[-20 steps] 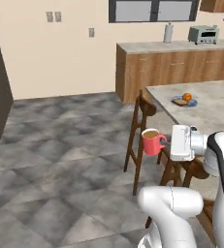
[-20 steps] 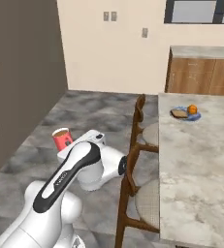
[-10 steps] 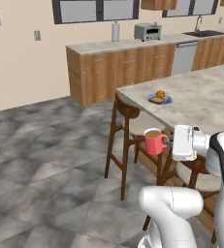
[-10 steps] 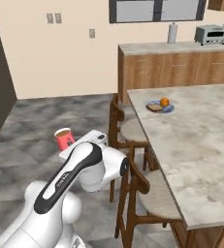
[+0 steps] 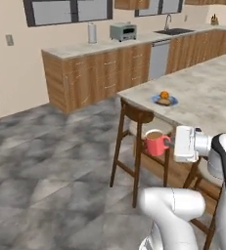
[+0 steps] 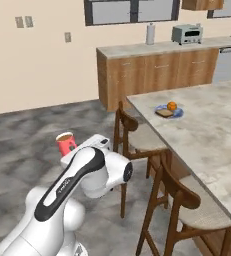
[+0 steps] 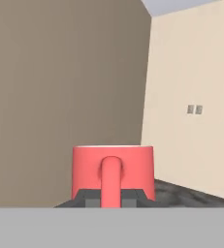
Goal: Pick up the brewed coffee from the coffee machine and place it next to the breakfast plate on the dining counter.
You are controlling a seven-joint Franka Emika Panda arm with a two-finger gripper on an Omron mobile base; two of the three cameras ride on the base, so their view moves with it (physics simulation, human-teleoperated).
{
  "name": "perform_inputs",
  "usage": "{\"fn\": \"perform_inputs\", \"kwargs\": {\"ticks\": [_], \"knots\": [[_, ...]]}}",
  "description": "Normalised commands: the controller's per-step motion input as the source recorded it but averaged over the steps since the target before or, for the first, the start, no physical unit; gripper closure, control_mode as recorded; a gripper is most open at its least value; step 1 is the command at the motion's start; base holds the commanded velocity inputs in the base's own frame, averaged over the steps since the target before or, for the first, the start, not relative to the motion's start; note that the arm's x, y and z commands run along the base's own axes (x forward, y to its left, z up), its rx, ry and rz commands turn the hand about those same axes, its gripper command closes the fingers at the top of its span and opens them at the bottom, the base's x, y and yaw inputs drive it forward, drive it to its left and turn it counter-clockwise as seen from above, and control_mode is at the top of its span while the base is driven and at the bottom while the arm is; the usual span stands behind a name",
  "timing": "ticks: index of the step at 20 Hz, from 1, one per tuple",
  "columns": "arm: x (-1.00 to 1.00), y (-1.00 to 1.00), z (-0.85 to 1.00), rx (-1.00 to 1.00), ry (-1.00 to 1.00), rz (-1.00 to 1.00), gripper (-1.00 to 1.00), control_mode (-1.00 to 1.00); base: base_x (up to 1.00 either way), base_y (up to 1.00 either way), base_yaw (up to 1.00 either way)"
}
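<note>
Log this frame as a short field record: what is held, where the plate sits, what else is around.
held item: small red mug of brown coffee, upright, gripped at its handle
gripper: jaws shut on the mug handle
mug position: in the air over the grey floor, off the counter
breakfast plate: blue, with toast and orange fruit, near the marbled island counter's corner
nearby: wooden stools along the island

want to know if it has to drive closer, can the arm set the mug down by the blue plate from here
Probably not yet. The gripper holds the mug out over the floor, short of the island counter, with a stool between it and the plate. Nothing blocks the counter top beside the plate.
</note>
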Motion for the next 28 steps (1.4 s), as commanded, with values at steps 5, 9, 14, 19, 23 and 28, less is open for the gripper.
{"fn": "perform_inputs", "kwargs": {"ticks": [5, 9, 14, 19, 23, 28], "knots": [[0.0, 0.0, 0.0, 0.0, 0.0, 0.0, 1.0, 1.0, 1.0, 0.69, -0.44], [0.0, 0.0, 0.0, 0.0, 0.0, 0.0, 1.0, 1.0, 0.93, 0.52, -0.53], [0.0, 0.0, 0.0, 0.0, 0.0, 0.0, 1.0, 1.0, 0.75, 0.36, -0.59], [0.0, 0.0, 0.0, 0.0, 0.0, 0.0, 1.0, 1.0, 0.48, 0.18, -0.68], [0.0, 0.0, 0.0, 0.0, 0.0, 0.0, 1.0, 1.0, 0.52, 0.34, -0.66], [0.0, 0.0, 0.0, 0.0, 0.0, 0.0, 1.0, 1.0, 0.94, 0.71, -0.51]]}}
